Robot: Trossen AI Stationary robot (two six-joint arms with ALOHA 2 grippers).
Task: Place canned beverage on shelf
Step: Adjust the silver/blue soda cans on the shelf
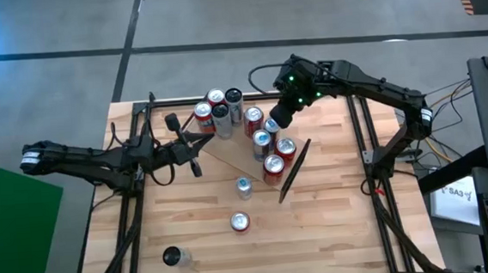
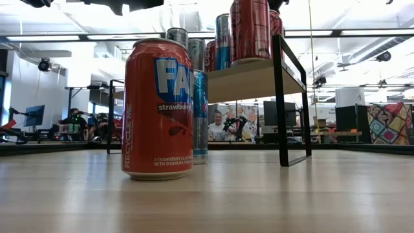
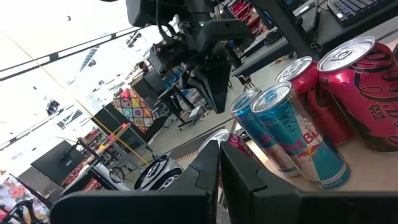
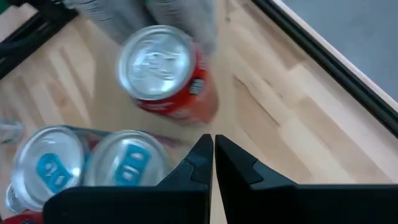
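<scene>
Several cans [image 1: 270,148] already stood crowded on the shelf [image 1: 228,159], upright and touching or nearly so. The right gripper [image 1: 277,117] hung just above that cluster, fingers pressed together and holding nothing. In its wrist view two blue-tabbed cans [image 4: 87,165] sat right under the fingers, with a red can [image 4: 163,71] just beyond.

Risk, as I judged it: any sideways move this low could clip a rim and topple a can into its neighbours, since they were packed so tight.

The left gripper [image 1: 186,149] waited at the shelf's other end, also closed and empty, near a second bunch of cans [image 1: 218,110]. A swing from it could knock those too.

Three loose cans remained on the table: a blue-topped one [image 1: 244,185] close beside the shelf, and, well apart from it, a red one [image 1: 241,223] and a dark one [image 1: 174,257] near the front edge. All cans looked sealed, so the contents could not be seen.

The shelf was the only holder, and it carried cans only. Room for more looked tight.
</scene>
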